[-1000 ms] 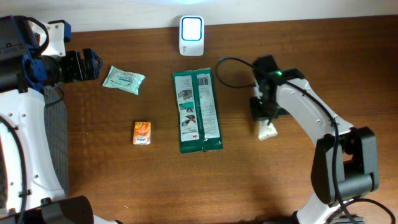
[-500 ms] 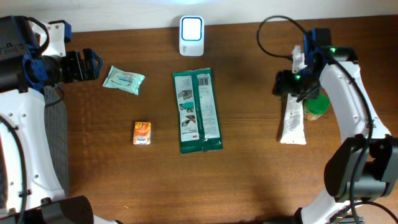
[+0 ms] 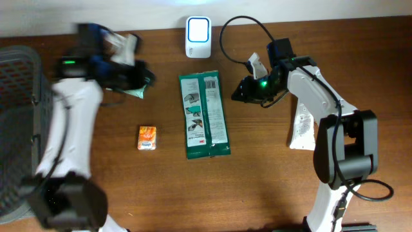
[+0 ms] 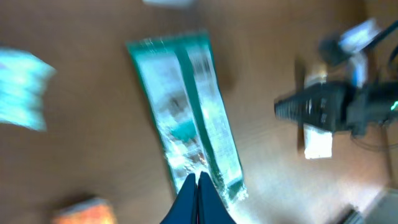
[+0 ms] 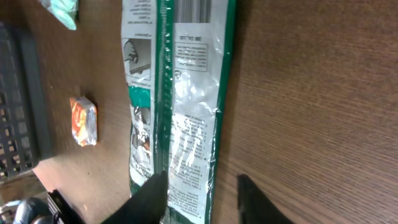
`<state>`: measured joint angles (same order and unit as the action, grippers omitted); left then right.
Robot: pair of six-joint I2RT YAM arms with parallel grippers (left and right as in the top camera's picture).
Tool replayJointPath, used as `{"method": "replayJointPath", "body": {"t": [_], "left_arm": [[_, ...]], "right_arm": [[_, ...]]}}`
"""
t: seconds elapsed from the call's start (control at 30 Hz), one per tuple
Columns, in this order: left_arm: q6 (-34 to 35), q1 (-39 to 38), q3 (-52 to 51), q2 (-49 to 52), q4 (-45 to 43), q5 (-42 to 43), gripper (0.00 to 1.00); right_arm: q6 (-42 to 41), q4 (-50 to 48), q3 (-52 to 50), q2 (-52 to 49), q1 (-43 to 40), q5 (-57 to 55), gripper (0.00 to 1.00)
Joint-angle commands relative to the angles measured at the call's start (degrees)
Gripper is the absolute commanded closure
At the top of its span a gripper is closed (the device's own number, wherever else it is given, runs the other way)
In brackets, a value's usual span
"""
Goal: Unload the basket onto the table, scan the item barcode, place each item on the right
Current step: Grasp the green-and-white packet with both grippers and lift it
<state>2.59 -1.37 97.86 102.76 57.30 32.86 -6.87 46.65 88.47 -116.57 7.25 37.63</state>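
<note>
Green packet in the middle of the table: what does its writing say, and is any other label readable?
Green packet: printed blocks and a barcode, all too small to read.
Orange packet: print too small to read.
Teal packet: no legible text.
Nothing here can be quoted.

**Quick head count of what's on the desk (image 3: 257,187)**

I'm getting four packaged items:
- one long green packet (image 3: 205,116)
- one small orange packet (image 3: 147,137)
- one pale teal packet (image 5: 61,9)
- one white tube (image 3: 301,129)

There's also one white scanner (image 3: 197,37) and one dark mesh basket (image 3: 19,129). And two robot arms: one left arm (image 3: 71,122), one right arm (image 3: 322,103).
</note>
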Motion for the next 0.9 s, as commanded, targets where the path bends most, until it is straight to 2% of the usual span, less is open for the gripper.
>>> {"method": "replayJointPath", "body": {"t": [0.0, 0.03, 0.07, 0.2, 0.33, 0.43, 0.53, 0.6, 0.63, 0.73, 0.87], "left_arm": [[14.38, -8.57, -10.40, 5.95, -8.92, -6.14, 1.00], [15.23, -11.26, -13.42, 7.78, -14.19, -6.29, 1.00], [16.20, -12.83, -14.21, 9.55, -15.50, -8.02, 1.00], [17.57, -14.88, -14.21, 17.70, -17.33, -9.18, 1.00], [18.51, -15.10, -14.25, 21.22, -17.84, -9.99, 1.00], [21.31, -15.15, -14.25, 25.22, -17.75, -10.21, 1.00], [22.32, -14.95, -14.25, 28.00, -17.66, -8.68, 1.00], [22.29, -14.93, -14.25, 28.00, -17.66, -8.68, 1.00], [22.27, -14.93, -14.25, 28.00, -17.64, -8.68, 1.00], [22.27, -14.93, -14.25, 28.00, -17.64, -8.68, 1.00], [22.27, -14.93, -14.25, 28.00, -17.62, -8.68, 1.00]], "right_arm": [[-0.74, -0.26, -0.57, -1.77, 0.31, 1.14, 0.85], [-0.96, -0.31, -0.57, -1.88, 0.31, 1.14, 0.86], [-0.94, -0.20, -0.57, -1.88, 0.31, 1.14, 0.86], [-0.94, 0.04, -0.57, -1.88, 0.31, 1.11, 0.86], [-0.98, -0.37, -2.21, -1.88, 0.31, 1.14, 0.86], [-2.95, -2.95, -6.14, -1.88, 0.31, 1.18, 0.86], [-6.54, -9.62, -11.76, -1.88, 1.81, 1.18, 0.86], [-7.87, -13.42, -15.17, -1.88, 4.26, 0.46, 0.65], [-10.49, -15.54, -17.14, -1.90, 5.14, -1.64, 0.61], [-12.11, -19.50, -19.30, -3.06, 5.81, -0.42, 0.54], [-12.07, -28.24, -19.30, -5.84, 8.57, 9.75, 0.55]]}}
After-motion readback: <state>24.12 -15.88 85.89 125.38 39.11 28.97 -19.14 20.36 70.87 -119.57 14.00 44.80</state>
